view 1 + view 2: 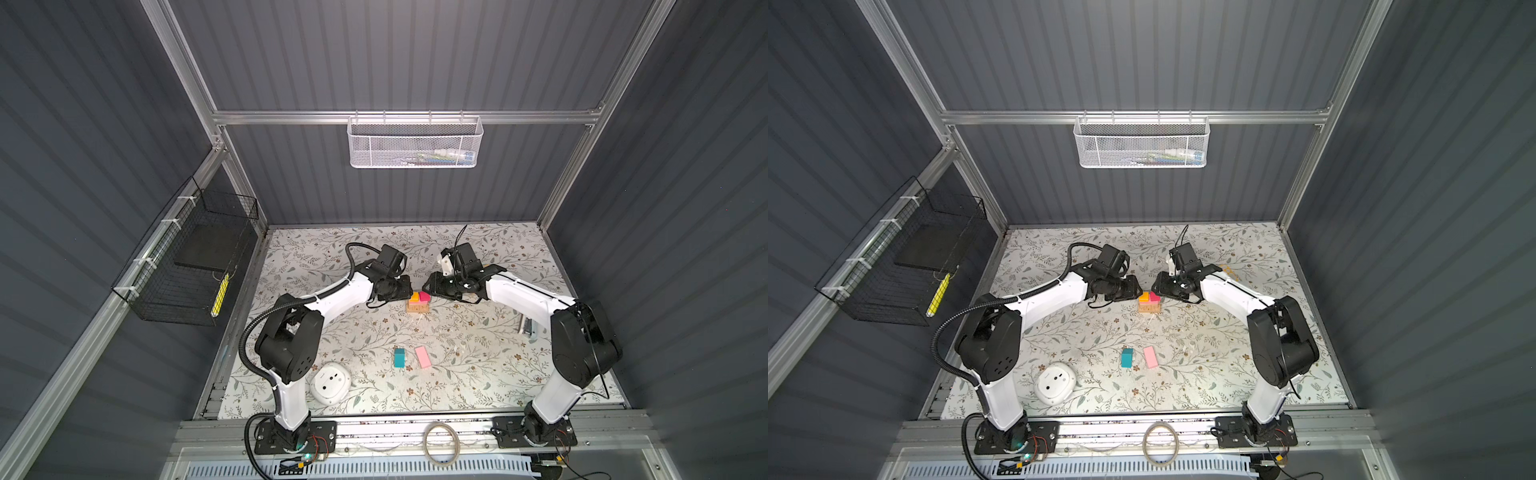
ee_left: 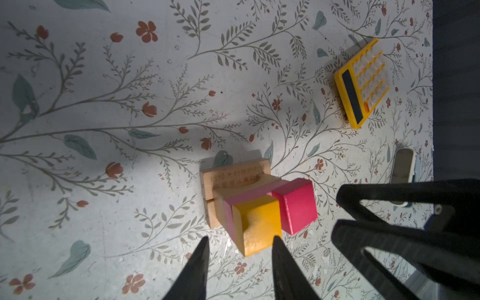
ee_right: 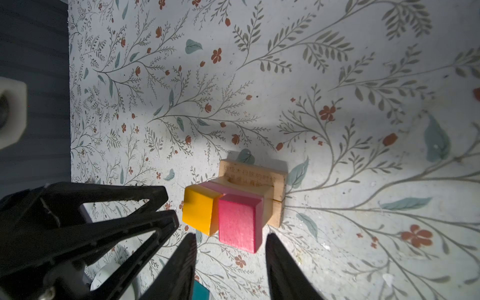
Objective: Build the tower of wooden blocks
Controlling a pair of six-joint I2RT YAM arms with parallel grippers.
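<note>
The tower [image 1: 417,308] stands mid-table in both top views: a tan wood base [image 2: 233,176], then a pink slab [image 2: 249,198]. On top sit an orange cube [image 2: 259,223] and a magenta-red cube [image 3: 237,223], side by side. My left gripper [image 2: 241,237] is open, its fingertips either side of the orange cube's near corner. My right gripper [image 3: 231,235] is open around the near end of the red cube, with gaps on both sides. A teal peaked block [image 1: 400,358] and a second pink slab [image 1: 424,357] lie loose nearer the front.
A yellow calculator [image 2: 362,83] lies beyond the tower toward the right wall. A white round device [image 1: 330,383] sits by the left arm's base. A white mesh basket [image 1: 415,143] hangs on the back wall and a black wire basket [image 1: 187,270] on the left wall.
</note>
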